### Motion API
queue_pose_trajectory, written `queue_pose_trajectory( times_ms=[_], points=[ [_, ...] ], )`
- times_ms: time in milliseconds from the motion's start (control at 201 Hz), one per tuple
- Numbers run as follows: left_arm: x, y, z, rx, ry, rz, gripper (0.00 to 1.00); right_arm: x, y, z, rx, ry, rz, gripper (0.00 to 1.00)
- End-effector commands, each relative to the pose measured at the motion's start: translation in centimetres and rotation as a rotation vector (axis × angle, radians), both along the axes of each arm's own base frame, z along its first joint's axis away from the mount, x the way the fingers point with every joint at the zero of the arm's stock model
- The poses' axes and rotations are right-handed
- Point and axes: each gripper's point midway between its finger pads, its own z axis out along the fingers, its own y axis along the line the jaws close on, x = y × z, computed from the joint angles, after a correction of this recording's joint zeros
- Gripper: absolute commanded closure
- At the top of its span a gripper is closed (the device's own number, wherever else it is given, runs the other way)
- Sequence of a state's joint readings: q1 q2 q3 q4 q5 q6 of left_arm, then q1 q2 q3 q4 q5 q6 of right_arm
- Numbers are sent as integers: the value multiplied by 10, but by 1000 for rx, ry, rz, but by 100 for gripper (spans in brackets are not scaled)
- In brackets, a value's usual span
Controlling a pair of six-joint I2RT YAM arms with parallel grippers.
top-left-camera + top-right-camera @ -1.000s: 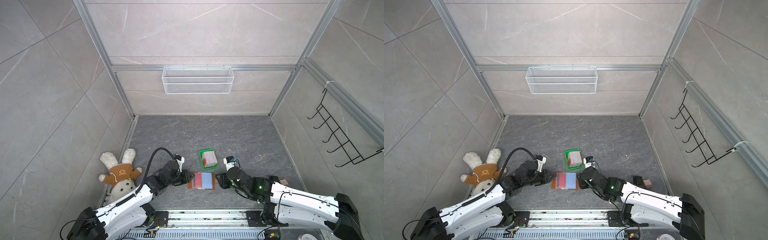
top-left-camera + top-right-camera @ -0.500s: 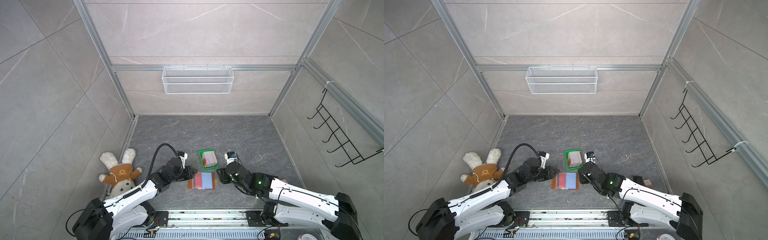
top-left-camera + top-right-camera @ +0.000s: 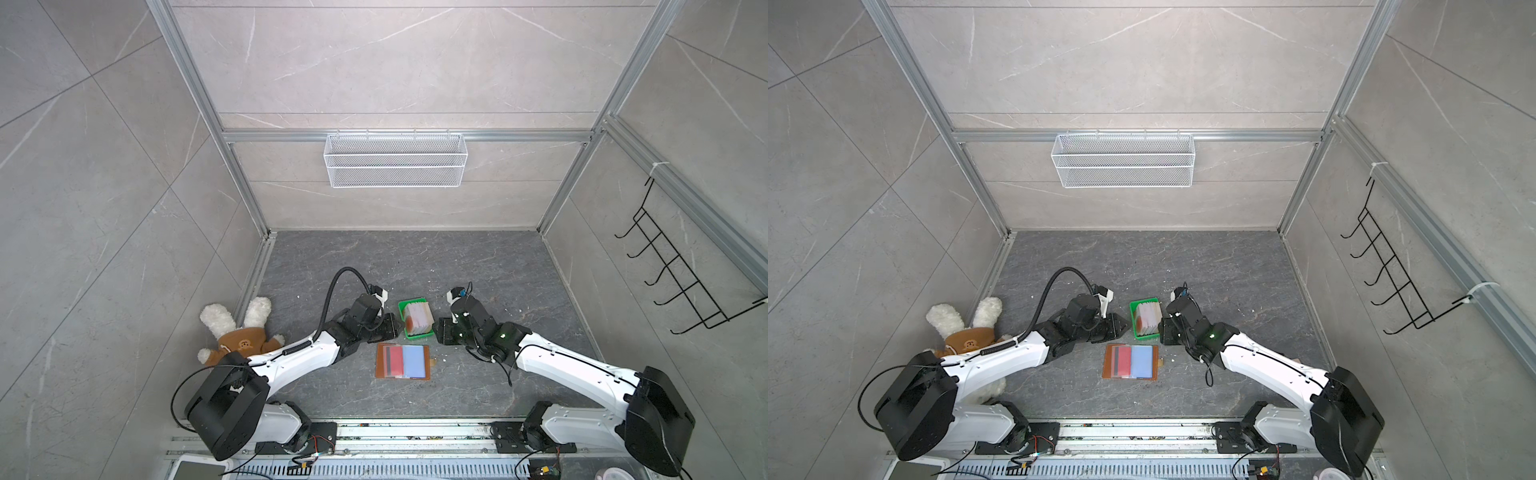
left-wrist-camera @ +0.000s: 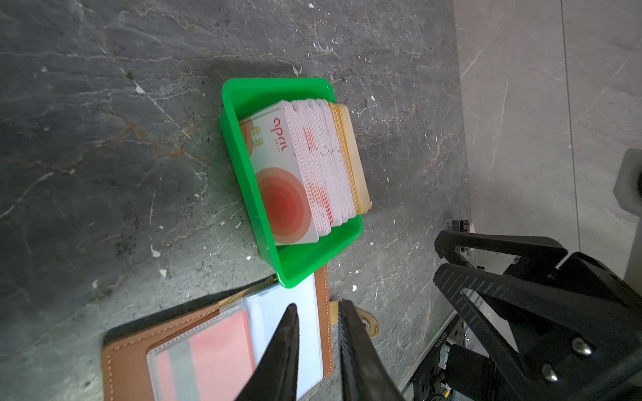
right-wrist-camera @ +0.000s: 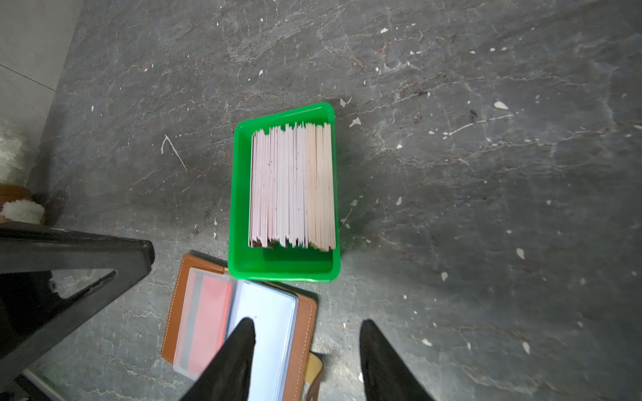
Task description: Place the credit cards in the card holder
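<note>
Flanked on two sides: the small green plastic tray, with the left claw just beside one long wall, jaws narrowed to a slit and grasping nothing, and the right claw just beside the opposite wall, jaws released wide, likewise empty. Packed on edge inside that tray, between the two claws: the stack of thin pinkish-white plastic credit cards with red-orange circles. Lying open on the dark grey stone table, just behind both claws: the tan-brown leather card holder with clear sleeves, one red dark-striped card already sleeved. Touching or overlapping at the tray's near corner; cannot tell which.

Could easily pinch several cards instead of one, given such tight packing. Could shove or tip the light tray when pressing in from the side, and drag the card holder along through that corner. Could bend a card by closing on a tilted edge. Could also bump claw against claw, working so close.

Compared with a second ago: moved forward from beside the card holder to the tray, both claws; widened, the right; kept at its slit, the left. No visible shift of tray or card holder.
</note>
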State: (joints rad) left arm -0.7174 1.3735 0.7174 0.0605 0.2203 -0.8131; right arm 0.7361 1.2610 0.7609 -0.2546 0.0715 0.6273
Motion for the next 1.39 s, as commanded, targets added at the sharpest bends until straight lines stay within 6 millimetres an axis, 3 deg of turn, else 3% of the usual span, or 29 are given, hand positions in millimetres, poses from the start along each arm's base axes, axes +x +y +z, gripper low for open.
queue_pose_trajectory(
  times_ms=[0, 329, 782, 1095, 1389],
  points=[
    [15, -11, 19, -37, -62, -44, 76, 17, 15, 13, 54, -26, 48, 47],
    [26, -13, 9, -11, -41, -50, 76, 45, 15, 2, 23, 10, 53, 31],
    [35, -15, -9, 46, 41, -37, 77, 66, 25, -5, -31, 50, 128, 5],
    [44, -22, -18, 75, 73, -42, 85, 70, 30, -23, -62, 110, 145, 2],
    [51, -22, -32, 104, 103, -33, 95, 61, 30, -43, -58, 174, 127, 0]
  ],
)
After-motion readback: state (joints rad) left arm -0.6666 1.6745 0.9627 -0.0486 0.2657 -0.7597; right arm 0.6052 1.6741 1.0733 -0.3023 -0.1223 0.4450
